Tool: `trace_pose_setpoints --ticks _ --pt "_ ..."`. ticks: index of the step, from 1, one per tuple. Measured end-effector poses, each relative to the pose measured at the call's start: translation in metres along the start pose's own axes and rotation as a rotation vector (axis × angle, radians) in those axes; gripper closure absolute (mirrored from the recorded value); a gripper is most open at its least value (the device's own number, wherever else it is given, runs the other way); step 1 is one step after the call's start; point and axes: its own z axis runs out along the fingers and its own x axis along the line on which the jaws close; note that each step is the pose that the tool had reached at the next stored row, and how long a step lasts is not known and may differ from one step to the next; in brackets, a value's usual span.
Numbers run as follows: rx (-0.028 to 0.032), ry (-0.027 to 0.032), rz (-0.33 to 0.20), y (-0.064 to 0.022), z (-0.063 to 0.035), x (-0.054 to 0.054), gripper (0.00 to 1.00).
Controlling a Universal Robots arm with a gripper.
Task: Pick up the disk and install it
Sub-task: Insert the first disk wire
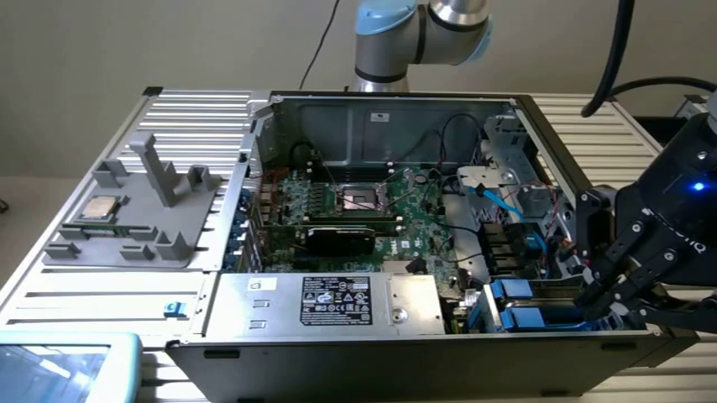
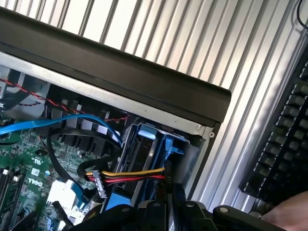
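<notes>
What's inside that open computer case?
A green motherboard, a labelled metal box, cables, and two blue-fronted drives in the corner bay. Their bodies are hidden inside the bay, partly behind the gripper.

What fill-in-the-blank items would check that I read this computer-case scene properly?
1. The gripper hovers at the corner of the case on the exterior view's ___.
2. The disk next to it has a ___ plastic edge.
3. The chip sits on a grey stand, not inside the case but ___ it.
Missing words: right; blue; outside.
</notes>
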Motion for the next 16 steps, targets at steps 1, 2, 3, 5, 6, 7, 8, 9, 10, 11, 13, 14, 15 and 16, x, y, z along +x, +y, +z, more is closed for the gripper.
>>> trace_pose_setpoints --ticks 1,2,3,5,6,7,8,9,10,11,13,14,15,16 --pt "0.0 0.001 0.015 0.0 0.0 0.0 0.84" --pt "-0.0001 0.002 0.029 0.0 0.0 0.0 0.84" --pt "-0.0001 0.003 0.042 0.0 0.0 0.0 0.84" --pt "-0.0001 0.0034 0.049 0.0 0.0 0.0 0.84" --pt "-0.0002 0.0035 0.049 0.0 0.0 0.0 0.84" --pt "-0.0001 0.0035 0.05 -0.0001 0.0 0.0 0.84" --pt "-0.0001 0.0035 0.054 -0.0001 0.0 0.0 0.84" --pt "0.0 0.0039 0.063 -0.0001 0.0 0.0 0.84" --pt "0.0 0.0045 0.072 -0.0001 0.0 0.0 0.84" --pt "-0.0001 0.0053 0.083 -0.0001 0.0 0.0001 0.84" --pt "-0.0002 0.0071 0.107 -0.0002 0.0 0.0001 0.84" --pt "-0.0002 0.0079 0.119 -0.0002 0.0 0.0001 0.84" --pt "-0.0003 0.0087 0.13 -0.0002 0.0 0.0001 0.84" --pt "-0.0003 0.0095 0.141 -0.0002 0.0 0.0001 0.84"
